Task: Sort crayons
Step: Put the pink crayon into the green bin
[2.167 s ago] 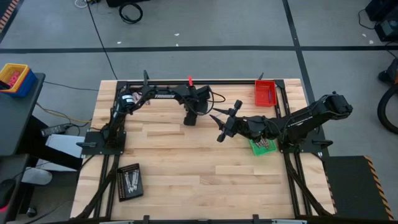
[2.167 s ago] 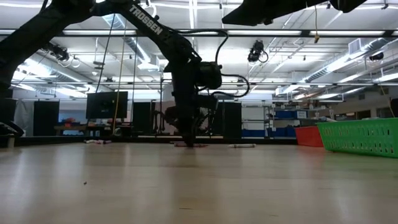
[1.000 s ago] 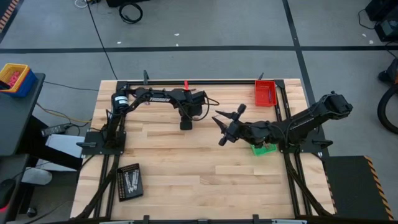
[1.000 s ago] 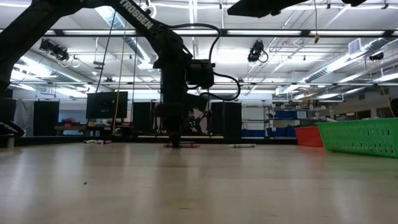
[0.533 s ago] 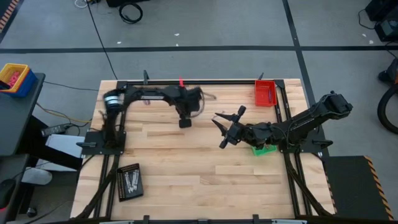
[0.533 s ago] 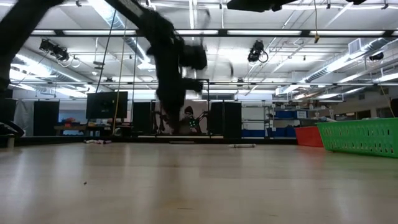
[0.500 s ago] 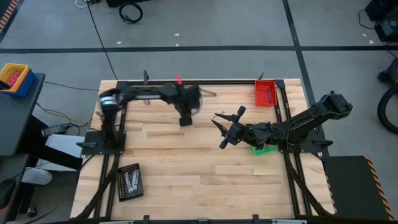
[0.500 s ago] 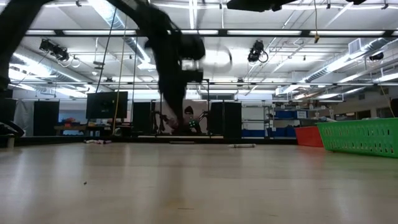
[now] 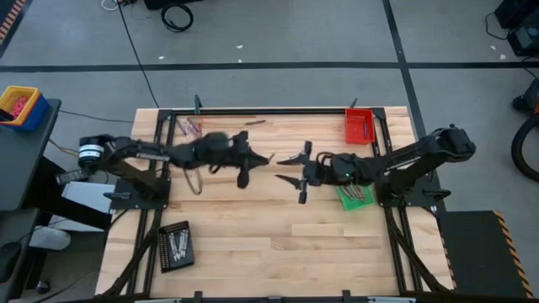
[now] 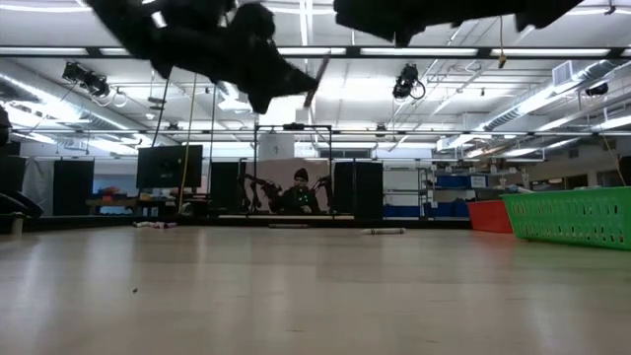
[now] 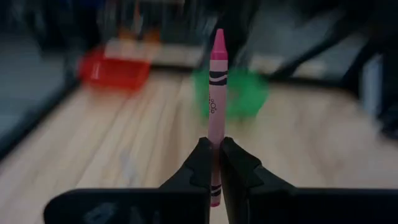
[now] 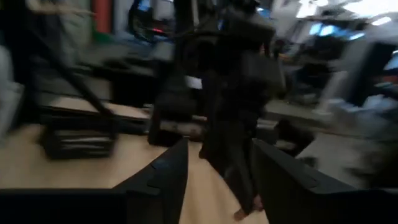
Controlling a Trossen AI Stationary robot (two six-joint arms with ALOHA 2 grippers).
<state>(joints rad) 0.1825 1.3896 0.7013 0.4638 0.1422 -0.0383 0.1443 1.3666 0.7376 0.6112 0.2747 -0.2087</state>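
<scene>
Much is blurred: in the low view both arms show only as dark smears along the top edge, and the right wrist view is streaked, so little in it can be made out beyond the other arm's dark bulk.

The left claw (image 11: 212, 163) is closed on a pink crayon (image 11: 215, 93), its two dark tapered fingers pinching the lower end; the waxy stick, wrapped in paper with black printed bands, juts straight out past the fingertips. From above, the left claw (image 9: 253, 162) hangs over the middle of the wooden worktop (image 9: 253, 240), nearer the far edge, and the crayon shows only as a thin sliver at its tip.

The right claw (image 9: 296, 168) faces it from just beside, its fingers spread wide and holding nothing.

A few loose crayons (image 9: 189, 127) lie near the far left corner of the plank-grained worktop; their colours are hard to tell. A red tray (image 9: 359, 127) sits at the far right corner. A green mesh tray (image 9: 357, 196) by the right edge is partly covered by the right arm. A black tray (image 9: 175, 245) lies near the near left corner.
</scene>
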